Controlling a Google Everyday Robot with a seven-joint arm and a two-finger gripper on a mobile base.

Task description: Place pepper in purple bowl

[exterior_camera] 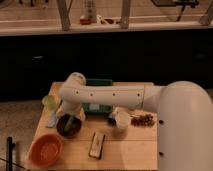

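Observation:
The purple bowl (68,127) is small and dark and sits at the left of the wooden table (125,150). The pepper (69,121), a slim light-green streak, shows over the bowl's inside, right under my gripper (70,116). The gripper hangs down from the white arm (107,94), which reaches across from the right, and it stands just above the bowl. The pepper rests in the bowl and is not held.
A rounder pale yellow-green object (50,101) lies behind the bowl at the left. An orange bowl (46,149) is at the front left. A dark-edged tan bar (96,144), a white cup (121,120), a reddish cluster (145,120) and a green tray (98,96) lie around.

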